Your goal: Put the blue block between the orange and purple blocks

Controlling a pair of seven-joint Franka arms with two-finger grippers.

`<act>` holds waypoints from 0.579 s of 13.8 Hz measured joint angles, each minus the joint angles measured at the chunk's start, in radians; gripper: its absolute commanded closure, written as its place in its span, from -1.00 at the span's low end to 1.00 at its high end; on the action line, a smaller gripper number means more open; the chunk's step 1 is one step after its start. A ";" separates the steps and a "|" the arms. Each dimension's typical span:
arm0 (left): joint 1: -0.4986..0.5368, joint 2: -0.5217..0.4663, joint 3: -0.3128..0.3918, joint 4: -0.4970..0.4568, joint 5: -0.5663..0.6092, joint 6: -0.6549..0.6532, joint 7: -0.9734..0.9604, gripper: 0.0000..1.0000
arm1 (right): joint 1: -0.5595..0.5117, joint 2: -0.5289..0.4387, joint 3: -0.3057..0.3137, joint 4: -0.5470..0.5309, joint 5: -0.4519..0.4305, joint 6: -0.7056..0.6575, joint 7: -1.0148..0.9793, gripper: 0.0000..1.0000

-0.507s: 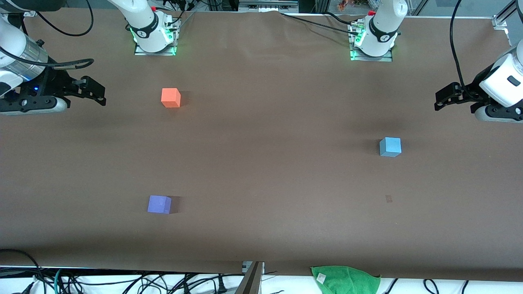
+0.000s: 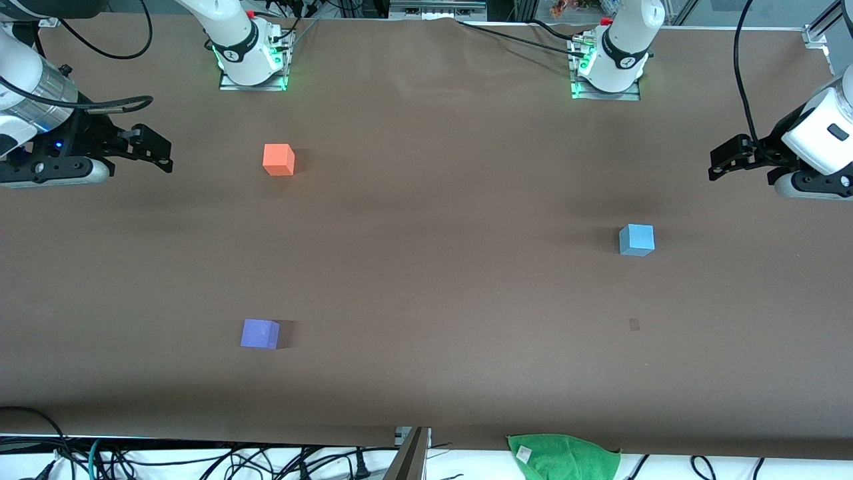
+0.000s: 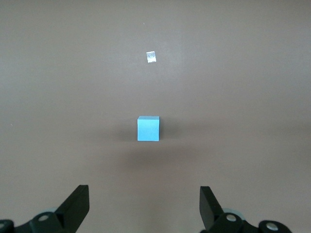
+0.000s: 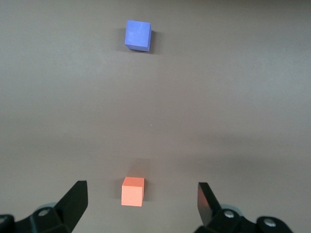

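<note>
Blue block (image 2: 636,239) sits untouched on the brown table (image 2: 440,280) toward the left arm's end, well apart from its two partners; in the left wrist view it (image 3: 148,128) lies centred ahead of the spread fingers (image 3: 75,206), with a small pale mark (image 3: 151,57) on the cloth near it. The orange block (image 2: 278,159) and the purple block (image 2: 259,333) both lie toward the right arm's end, the purple one nearer the front camera, with bare cloth between them; the right wrist view shows the same pair, orange (image 4: 132,191) close and purple (image 4: 138,35) farther off. The left gripper (image 2: 718,160) hangs at the table's edge on its own side, jaws wide and holding nothing, and the right gripper (image 2: 156,150) waits likewise, spread and empty, at the other end. No pickup has begun, so the step in hand looks to be the left arm's approach. Done well, it would bring the gripper squarely over the cube, fingers aligned with two flat faces, lowering far enough to pinch mid-height before closing. A long carry follows, so a centred grip matters; a green cloth (image 2: 563,457) at the table's near edge is out of the way
</note>
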 measured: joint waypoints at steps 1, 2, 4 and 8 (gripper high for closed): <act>0.000 0.001 0.000 0.000 0.000 -0.001 0.000 -1.00 | 0.000 0.000 0.000 0.000 0.000 0.000 0.000 -1.00; 0.000 0.002 0.001 0.000 0.000 -0.004 0.000 -1.00 | 0.000 0.000 0.000 0.000 0.000 0.000 0.000 -1.00; 0.000 0.007 0.002 -0.001 0.000 -0.013 0.000 -1.00 | 0.000 0.000 0.000 0.000 0.000 0.000 0.000 -1.00; 0.000 0.017 0.002 0.000 0.000 -0.013 0.000 -1.00 | 0.000 0.000 0.000 0.000 0.000 0.000 0.000 -1.00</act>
